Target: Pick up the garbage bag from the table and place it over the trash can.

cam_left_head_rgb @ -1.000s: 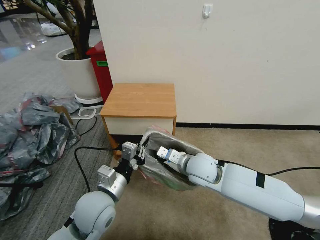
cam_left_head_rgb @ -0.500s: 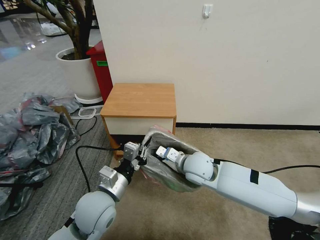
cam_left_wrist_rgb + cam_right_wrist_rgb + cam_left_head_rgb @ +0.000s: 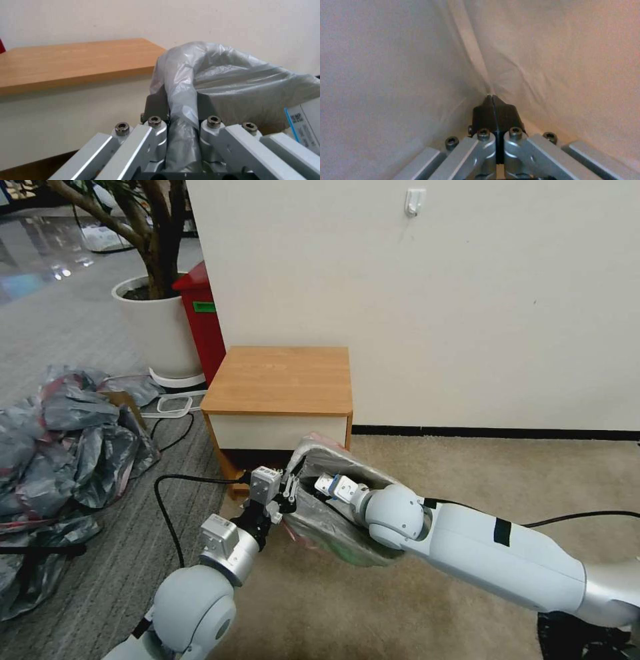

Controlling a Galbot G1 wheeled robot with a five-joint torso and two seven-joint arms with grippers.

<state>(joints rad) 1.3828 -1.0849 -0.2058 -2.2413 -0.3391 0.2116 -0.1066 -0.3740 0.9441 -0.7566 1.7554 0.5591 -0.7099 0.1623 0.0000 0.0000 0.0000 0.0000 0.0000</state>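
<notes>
The grey translucent garbage bag (image 3: 333, 520) with a pink-red edge is stretched over a tilted boxy shape on the carpet, just in front of the table (image 3: 280, 380). The trash can is hidden under the film, and only its outline shows. My left gripper (image 3: 290, 492) is shut on the bag-covered rim; in the left wrist view the film (image 3: 181, 82) runs between its dark fingertips (image 3: 156, 105). My right arm (image 3: 467, 547) reaches into the bag's mouth. Inside, my right gripper (image 3: 492, 98) is shut, its tip against a crease of the film (image 3: 470, 50).
A heap of grey bags (image 3: 60, 447) lies on the floor at the left, with a black cable (image 3: 167, 500) running past it. A tall red bin (image 3: 200, 320) and a white plant pot (image 3: 153, 327) stand behind the table. The wall (image 3: 433, 313) is close behind.
My right arm has pushed a little further left and deeper into the bag. My left gripper has stayed nearly in place with the rim still held. The covered shape has shifted slightly.
</notes>
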